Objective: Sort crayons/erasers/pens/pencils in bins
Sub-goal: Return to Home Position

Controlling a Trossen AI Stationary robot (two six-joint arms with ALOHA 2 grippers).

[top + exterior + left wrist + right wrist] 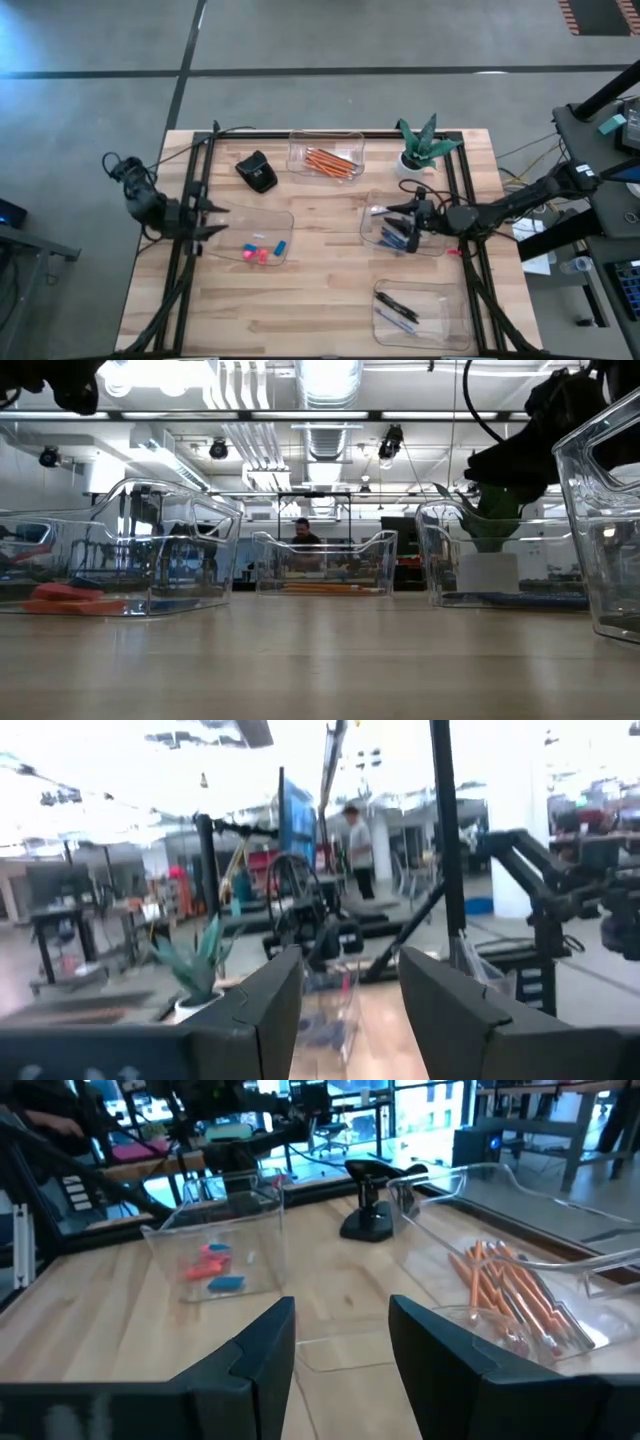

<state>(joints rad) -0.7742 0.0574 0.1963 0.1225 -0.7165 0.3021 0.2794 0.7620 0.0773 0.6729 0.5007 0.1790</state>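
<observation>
High view: four clear bins sit on the wooden surface [330, 290]. The back bin [326, 154] holds the orange pencils [333, 162]; the left bin [254, 237] holds pink and light blue erasers [262, 251]; the right bin [405, 226] holds blue crayons [395, 237], partly covered by the right pincer [412, 218]; the front bin [420, 312] holds dark pens [402, 311], whose number is hard to make out. A black lump-shaped object [259, 172] lies near the back bin, and a potted plant [422, 147] stands at the back right. The left pincer [208, 218] hovers at the left bin's outer edge with fingers apart and nothing between them, as the left wrist view confirms; that view is blurred and shows a person standing in the room beyond. The right pincer is likewise open and empty; its wrist view looks across the surface to the pencils, erasers and black object. Low view: bin walls distort their contents, the rightmost bin is cut off by the frame, and both arms appear only as dark shapes at the upper corners.
</observation>
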